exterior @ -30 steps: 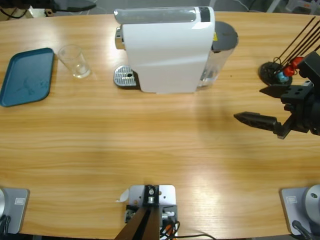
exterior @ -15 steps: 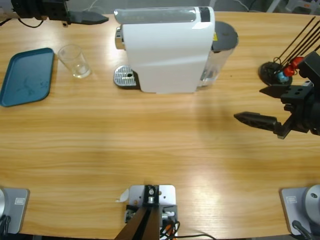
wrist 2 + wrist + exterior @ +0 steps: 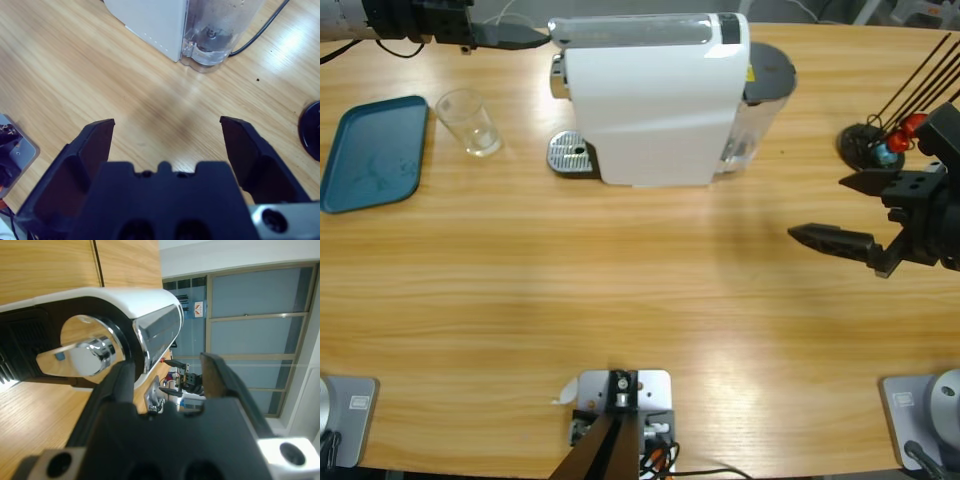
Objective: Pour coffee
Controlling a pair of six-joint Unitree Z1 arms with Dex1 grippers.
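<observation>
Two open grippers around a white coffee machine (image 3: 650, 100)
Left gripper (image 3: 525, 36), jaws apart, reaches its chrome lever (image 3: 157, 332); right gripper (image 3: 835, 215) hovers spread over bare table (image 3: 620, 290).

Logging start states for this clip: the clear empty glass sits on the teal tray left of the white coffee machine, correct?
Not quite. The clear empty glass stands on the bare wooden table, beside the teal rectangular tray and apart from it, left of the white coffee machine. The high view shows it.
</observation>
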